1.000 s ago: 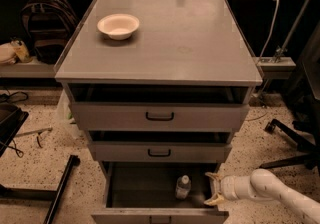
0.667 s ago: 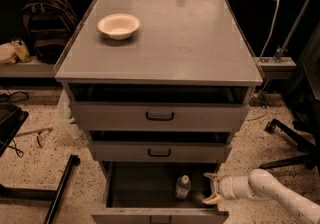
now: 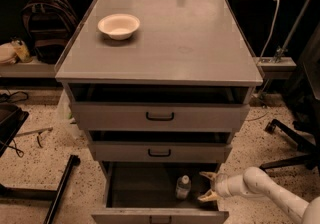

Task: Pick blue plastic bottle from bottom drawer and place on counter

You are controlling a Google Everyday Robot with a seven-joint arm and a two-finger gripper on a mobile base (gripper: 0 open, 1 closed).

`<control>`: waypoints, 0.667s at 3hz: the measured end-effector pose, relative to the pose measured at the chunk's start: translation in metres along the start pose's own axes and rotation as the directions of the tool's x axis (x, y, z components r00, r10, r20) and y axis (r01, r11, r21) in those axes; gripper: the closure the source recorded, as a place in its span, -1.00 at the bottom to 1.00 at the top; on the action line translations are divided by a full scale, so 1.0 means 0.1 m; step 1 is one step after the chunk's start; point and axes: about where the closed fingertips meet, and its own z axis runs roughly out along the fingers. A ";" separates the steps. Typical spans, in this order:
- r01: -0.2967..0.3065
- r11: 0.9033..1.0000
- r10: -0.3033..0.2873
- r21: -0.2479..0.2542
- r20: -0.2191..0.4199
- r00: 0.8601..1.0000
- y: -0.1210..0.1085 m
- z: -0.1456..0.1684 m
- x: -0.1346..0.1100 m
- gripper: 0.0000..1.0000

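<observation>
**Blue plastic bottle (image 3: 183, 187) upright in open bottom drawer (image 3: 140, 188), gripper (image 3: 201, 186) just to its right**

Standing on the dark drawer floor, right of centre, white cap up, untouched. Close beside it on the right, the gripper, reaching in low at bottle height. Tan fingers (image 3: 206, 174) spread wide, tips aimed at the bottle and just short of it, with nothing between them.

Probably light and thin-walled, so likely to dent or squirt free under a hard squeeze. Smooth-sided and likely slippery, and easy to tip with a stray nudge. Best taken around the middle of the body, at the label band below the cap.

High above, well apart, the counter (image 3: 190, 43), with a white bowl (image 3: 119, 25) at its back left.

Compared with a second ago: bottle in the same spot, gripper edged a little leftward and closer to it, fingers spread as wide as then.
</observation>
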 end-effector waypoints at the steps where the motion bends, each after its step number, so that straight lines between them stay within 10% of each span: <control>1: -0.003 1.000 0.004 -0.014 0.024 1.000 -0.03 0.14 -0.03 -0.30; 2: -0.008 0.999 0.010 -0.031 0.046 0.999 0.00 0.25 -0.11 -0.32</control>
